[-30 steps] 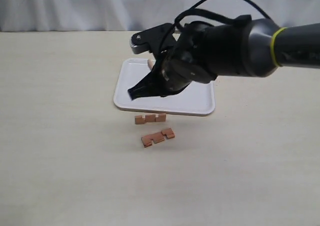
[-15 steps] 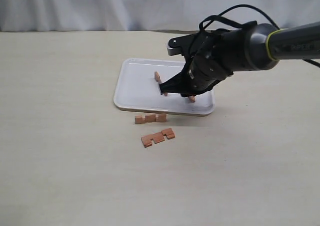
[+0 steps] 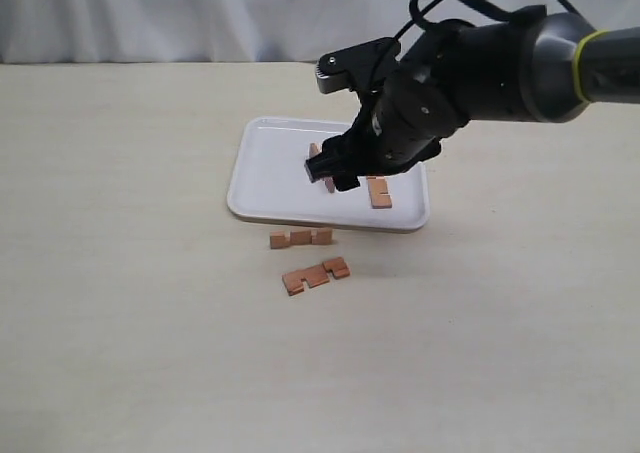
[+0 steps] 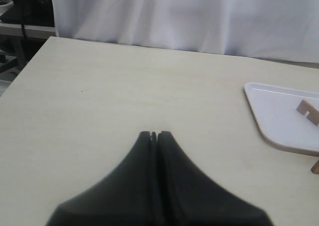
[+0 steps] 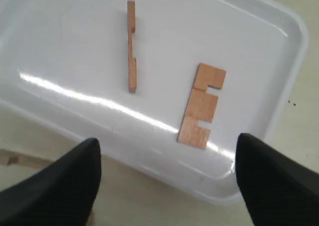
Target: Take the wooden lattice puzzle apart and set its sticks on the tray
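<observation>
The lattice puzzle is apart; four separate reddish-brown sticks show. Two are on the white tray (image 3: 262,178): one flat stick (image 3: 379,191) (image 5: 202,106) and one standing on its edge (image 3: 314,153) (image 5: 131,46). Two more sticks (image 3: 301,238) (image 3: 316,274) lie on the table just in front of the tray. My right gripper (image 3: 330,176) (image 5: 167,141) hangs open over the tray with nothing between its fingers. My left gripper (image 4: 154,134) is shut and empty over bare table, left of the tray (image 4: 279,111); it is outside the exterior view.
A white curtain (image 3: 150,13) hangs behind the table's far edge. The right arm's dark body and cable (image 3: 480,63) cover the tray's back right corner. In the left wrist view the table's left edge (image 4: 25,69) and some dark furniture beyond it show.
The right gripper dropped down to the tray, then rose to nearly its old height. A second stick now shows lying flat on the tray's right part.
</observation>
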